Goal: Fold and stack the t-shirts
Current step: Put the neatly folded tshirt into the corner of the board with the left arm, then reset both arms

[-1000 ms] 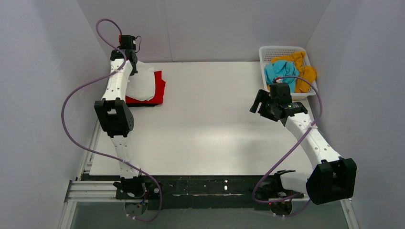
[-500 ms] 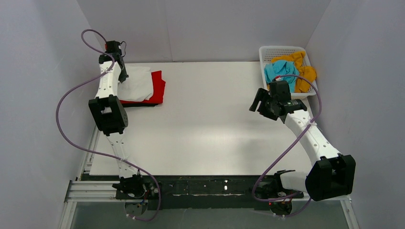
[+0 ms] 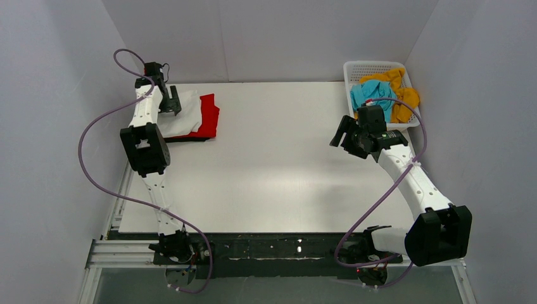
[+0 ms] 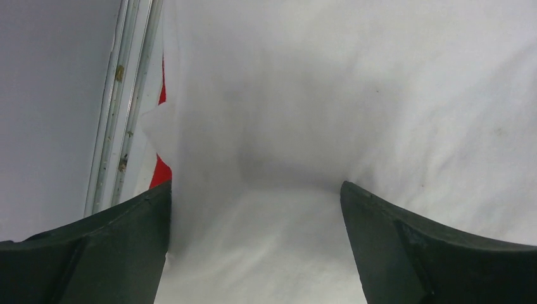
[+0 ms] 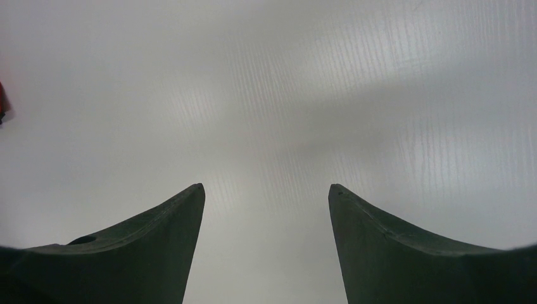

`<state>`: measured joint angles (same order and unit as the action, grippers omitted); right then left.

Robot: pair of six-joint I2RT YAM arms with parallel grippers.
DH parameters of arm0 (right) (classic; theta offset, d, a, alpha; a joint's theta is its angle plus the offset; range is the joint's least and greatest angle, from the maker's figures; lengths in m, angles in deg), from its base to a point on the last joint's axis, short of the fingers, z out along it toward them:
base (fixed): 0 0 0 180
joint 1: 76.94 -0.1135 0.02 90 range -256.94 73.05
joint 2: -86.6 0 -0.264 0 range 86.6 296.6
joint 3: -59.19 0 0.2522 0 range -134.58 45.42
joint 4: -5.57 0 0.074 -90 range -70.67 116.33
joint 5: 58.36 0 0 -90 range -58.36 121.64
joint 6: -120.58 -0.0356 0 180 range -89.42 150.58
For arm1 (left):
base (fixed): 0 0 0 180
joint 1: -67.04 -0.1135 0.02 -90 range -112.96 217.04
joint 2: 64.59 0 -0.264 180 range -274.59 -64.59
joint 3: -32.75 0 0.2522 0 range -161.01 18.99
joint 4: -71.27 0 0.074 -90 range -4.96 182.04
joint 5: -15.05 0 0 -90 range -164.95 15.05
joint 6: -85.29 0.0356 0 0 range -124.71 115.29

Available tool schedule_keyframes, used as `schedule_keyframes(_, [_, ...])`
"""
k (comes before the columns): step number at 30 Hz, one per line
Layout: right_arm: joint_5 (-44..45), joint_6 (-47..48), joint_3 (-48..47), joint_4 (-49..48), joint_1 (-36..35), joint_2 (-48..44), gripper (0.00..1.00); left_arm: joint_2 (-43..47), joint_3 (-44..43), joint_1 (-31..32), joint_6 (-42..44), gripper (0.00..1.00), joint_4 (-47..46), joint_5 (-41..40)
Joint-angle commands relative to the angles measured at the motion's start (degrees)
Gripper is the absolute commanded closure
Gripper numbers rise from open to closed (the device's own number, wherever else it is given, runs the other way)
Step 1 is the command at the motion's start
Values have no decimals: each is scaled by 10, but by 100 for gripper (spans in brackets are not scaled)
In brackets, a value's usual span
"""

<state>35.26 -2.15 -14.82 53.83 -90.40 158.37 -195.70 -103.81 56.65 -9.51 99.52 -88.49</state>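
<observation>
Top external view: the white t-shirt [image 3: 187,111] is seen at the far left of the worktop [image 3: 272,158], laid over the red t-shirt [image 3: 209,117], whose right part is left uncovered. A thin dark edge of the black t-shirt [image 3: 190,139] is shown under the near side of the red one, so the three are stacked in one pile. The teal-blue t-shirt [image 3: 370,94] and the mustard-orange t-shirt [image 3: 405,98] are bunched together, unfolded, inside the white lattice basket [image 3: 364,65] at the far right corner of the worktop, well apart from the pile.

The left arm [image 3: 144,142] is stretched along the left edge of the worktop, and the left jaws are placed over the left part of the white t-shirt. In the left wrist view the two dark fingers [image 4: 95,253] are held wide apart, with the white t-shirt [image 4: 316,95] filling the space between them. The cloth is dimpled and shadowed there, but it is not clamped. A sliver of the red t-shirt [image 4: 159,172] is seen beside the left finger, and a metal rail [image 4: 120,95] is seen past the cloth's edge.

The right arm [image 3: 411,183] is bent toward the far right, and the right jaws are held near the basket but outside it. In the right wrist view the fingers [image 5: 405,253] are spread apart, and only bare worktop [image 5: 266,95] is seen between them. Nothing is gripped.
</observation>
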Motion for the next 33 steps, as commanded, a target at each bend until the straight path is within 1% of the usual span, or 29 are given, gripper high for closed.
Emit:
schedule_keyframes(1, [-2,2,-25,0,4,-6,21,46,-28,-3,-21,2,65,4])
schedule_keyframes(6, [-1,2,-23,3,4,-21,20,100,-47,-3,-63,2,99,25])
schedule_keyframes(9, [3,3,-13,-2,4,-38,19,144,-21,-3,-98,2,100,105])
schedule_keyframes(11, [11,6,-6,-5,4,-53,18,172,1,-2,-121,2,96,192])
schedule_keyframes(14, [29,13,6,-7,4,-82,16,217,47,-1,-171,2,62,321])
schedule_keyframes(16, [41,15,19,-10,4,-104,14,261,87,7,-207,2,50,364])
schedule_keyframes(18, [50,15,36,-17,4,-128,13,324,157,35,-229,2,33,348])
schedule_keyframes(19, [52,16,43,-22,4,-140,13,361,206,59,-220,2,21,328])
schedule_keyframes(21, [53,17,60,-33,4,-165,12,444,312,124,-207,2,2,251])
schedule_keyframes(22, [54,17,66,-36,4,-178,12,488,371,150,-213,2,-15,227])
schedule_keyframes(25, [55,19,84,-36,3,-209,11,609,554,205,-255,2,-78,244])
schedule_keyframes(27, [54,19,100,-40,4,-229,11,680,641,250,-276,2,-86,219])
schedule_keyframes(30, [44,19,125,-48,3,-251,11,765,737,305,-280,2,-81,188])
schedule_keyframes(33, [41,18,142,-49,4,-273,12,814,792,319,-292,2,-33,175])
